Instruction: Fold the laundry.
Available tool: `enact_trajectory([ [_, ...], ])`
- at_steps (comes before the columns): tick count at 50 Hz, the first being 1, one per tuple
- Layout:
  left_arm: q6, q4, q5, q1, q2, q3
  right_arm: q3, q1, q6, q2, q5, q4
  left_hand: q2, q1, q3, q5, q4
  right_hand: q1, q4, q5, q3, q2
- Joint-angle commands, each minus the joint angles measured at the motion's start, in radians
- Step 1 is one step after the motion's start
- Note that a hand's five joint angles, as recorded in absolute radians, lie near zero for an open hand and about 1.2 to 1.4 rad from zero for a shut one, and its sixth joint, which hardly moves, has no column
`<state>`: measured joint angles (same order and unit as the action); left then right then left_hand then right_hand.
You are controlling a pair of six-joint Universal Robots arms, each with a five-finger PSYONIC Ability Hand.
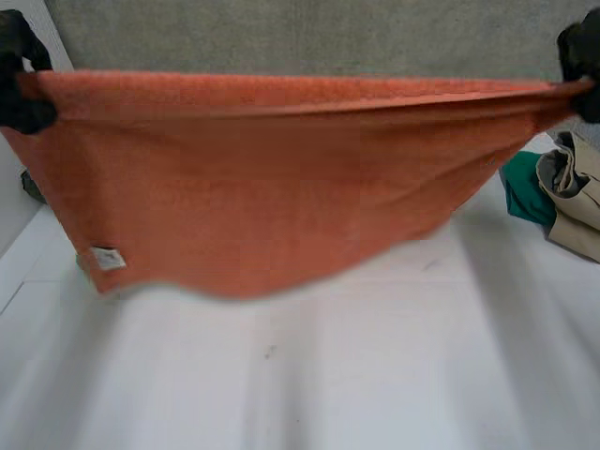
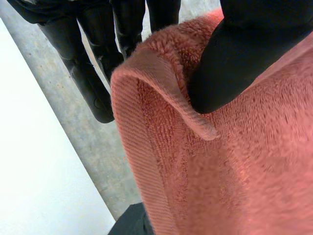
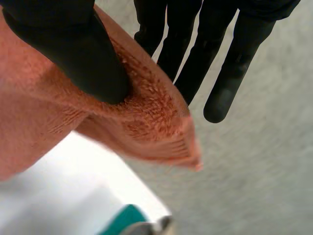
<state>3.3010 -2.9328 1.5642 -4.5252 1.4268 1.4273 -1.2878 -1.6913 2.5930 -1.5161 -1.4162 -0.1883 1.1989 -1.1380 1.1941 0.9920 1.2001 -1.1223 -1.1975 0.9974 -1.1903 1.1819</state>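
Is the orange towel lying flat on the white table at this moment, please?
No, the towel hangs stretched between the left hand and the right hand, each pinching a top corner.

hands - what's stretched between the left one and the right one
The orange towel: its upper edge runs taut from the left hand to the right hand, each pinching a top corner. The head view shows it.
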Motion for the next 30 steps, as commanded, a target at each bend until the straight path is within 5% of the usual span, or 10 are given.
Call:
enact_trajectory([
  [1,0.005,0.224,-0.062,-0.052,0.029,-0.085,0.215,-0.059,-0.163,0.094,0.008,-0.261,0.197,-0.258,0.202,0.230,0.196,-0.274,-0.199,0.224,-0.206,0.214],
  [6,0.012,0.215,-0.064,-0.038,0.167,-0.087,0.234,-0.088,-0.241,0.217,-0.013,-0.255,0.197,-0.258,0.202,0.230,0.196,-0.274,-0.199,0.224,-0.206,0.214],
  [14,0.048,0.002,-0.032,0.020,0.486,-0.201,0.280,-0.128,-0.208,0.453,-0.064,-0.091,0.197,-0.258,0.202,0.230,0.196,-0.274,-0.199,0.224,-0.206,0.214],
  [22,0.051,-0.340,-0.004,0.028,0.669,-0.478,0.455,-0.131,-0.125,0.577,-0.204,0.379,0.197,-0.258,0.202,0.230,0.196,-0.274,-0.199,0.224,-0.206,0.214],
  [30,-0.098,-0.611,0.040,0.029,0.610,-0.501,0.418,-0.126,-0.007,0.488,-0.149,0.767,0.197,-0.258,0.202,0.230,0.196,-0.274,-0.199,0.224,-0.206,0.214],
])
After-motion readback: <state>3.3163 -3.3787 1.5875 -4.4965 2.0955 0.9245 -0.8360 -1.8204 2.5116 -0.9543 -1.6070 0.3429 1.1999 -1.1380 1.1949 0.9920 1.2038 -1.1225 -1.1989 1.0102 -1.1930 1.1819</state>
